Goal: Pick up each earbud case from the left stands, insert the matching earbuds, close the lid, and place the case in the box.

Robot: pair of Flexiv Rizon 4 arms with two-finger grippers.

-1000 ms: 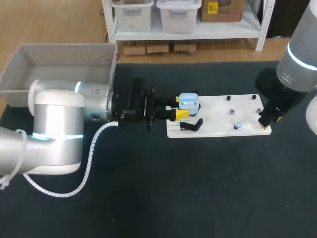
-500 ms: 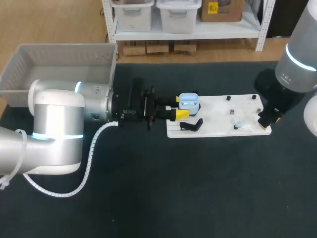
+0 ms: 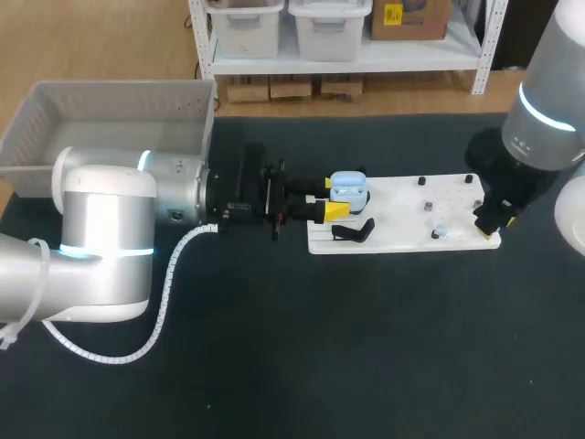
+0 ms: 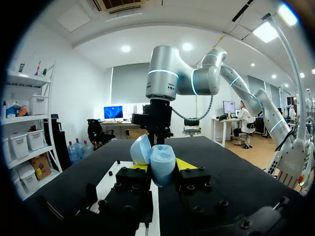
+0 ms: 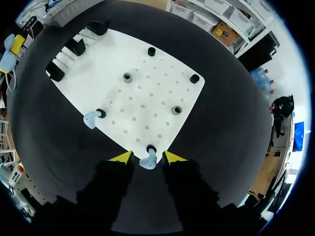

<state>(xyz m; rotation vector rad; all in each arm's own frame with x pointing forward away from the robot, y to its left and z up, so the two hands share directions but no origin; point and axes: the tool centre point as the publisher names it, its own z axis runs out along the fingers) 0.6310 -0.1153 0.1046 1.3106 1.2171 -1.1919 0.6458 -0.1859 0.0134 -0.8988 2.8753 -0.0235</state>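
Note:
A light-blue earbud case (image 3: 348,189) with its lid up is off the stands, and my left gripper (image 3: 335,210) is shut on it over the left end of the white board (image 3: 402,240). In the left wrist view the case (image 4: 162,158) sits between the yellow tips of the left gripper (image 4: 162,166). My right gripper (image 3: 489,222) hangs over the board's right edge. Its fingers straddle a pale-blue earbud (image 5: 147,161) on a peg, and the right gripper (image 5: 148,157) is open, with small gaps on both sides. A second earbud (image 5: 91,119) (image 3: 441,231) lies further along the board.
A grey bin (image 3: 55,110) stands at the back left, behind my left arm. A black stand (image 3: 355,230) stays at the board's left end. Several short black pegs (image 5: 151,51) stick up across the board (image 5: 147,98).
My right gripper's fingers have narrowed a little around the earbud, and the right arm has shifted slightly. The left arm and the case have not moved.

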